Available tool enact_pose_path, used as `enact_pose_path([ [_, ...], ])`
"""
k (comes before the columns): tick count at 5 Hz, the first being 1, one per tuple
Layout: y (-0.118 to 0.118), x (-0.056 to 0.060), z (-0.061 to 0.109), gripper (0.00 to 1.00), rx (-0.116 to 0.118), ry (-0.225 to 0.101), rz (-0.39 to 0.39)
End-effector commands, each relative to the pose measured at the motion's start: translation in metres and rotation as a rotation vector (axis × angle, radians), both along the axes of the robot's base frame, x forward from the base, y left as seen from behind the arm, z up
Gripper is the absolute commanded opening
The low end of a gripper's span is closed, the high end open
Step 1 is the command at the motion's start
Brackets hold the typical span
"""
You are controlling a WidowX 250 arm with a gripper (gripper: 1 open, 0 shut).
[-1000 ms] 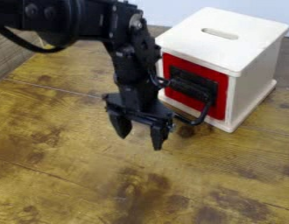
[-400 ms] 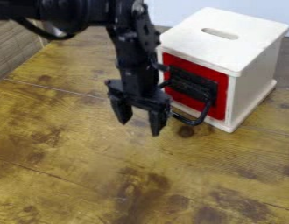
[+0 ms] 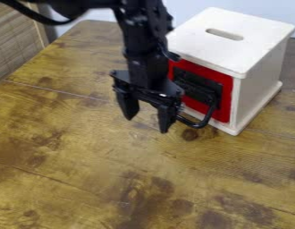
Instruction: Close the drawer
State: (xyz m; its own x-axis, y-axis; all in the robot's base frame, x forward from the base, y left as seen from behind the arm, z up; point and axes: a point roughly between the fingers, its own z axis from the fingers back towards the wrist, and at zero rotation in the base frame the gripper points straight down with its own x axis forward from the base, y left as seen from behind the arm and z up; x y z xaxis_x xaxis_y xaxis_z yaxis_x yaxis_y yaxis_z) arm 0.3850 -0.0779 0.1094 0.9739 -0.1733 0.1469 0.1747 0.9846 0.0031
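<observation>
Red-fronted drawer (image 3: 200, 89) with its black loop handle is sitting fully shut, so the black tool (image 3: 150, 114), hanging spread and empty, need not press inward

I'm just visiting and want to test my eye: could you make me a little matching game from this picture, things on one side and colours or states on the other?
Things:
1. drawer front
2. loop handle
3. box top
4. claw

Descriptions:
A. cream, with a slot
B. black, fingers apart and pointing down
C. red
D. black, sticking out from the front

Pairs: 1-C, 2-D, 3-A, 4-B
</observation>
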Motion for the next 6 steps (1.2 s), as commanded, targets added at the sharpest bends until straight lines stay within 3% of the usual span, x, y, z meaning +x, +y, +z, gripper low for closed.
enact_pose_path([
  [1,-0.008,-0.019,0.032,1.0,-0.014,-0.032,-0.054],
  [2,-0.013,-0.025,0.025,1.0,-0.007,-0.049,-0.026],
  [3,-0.012,-0.022,0.017,1.0,-0.01,-0.061,0.02],
  [6,0.018,-0.006,0.002,1.0,-0.011,-0.027,0.027],
])
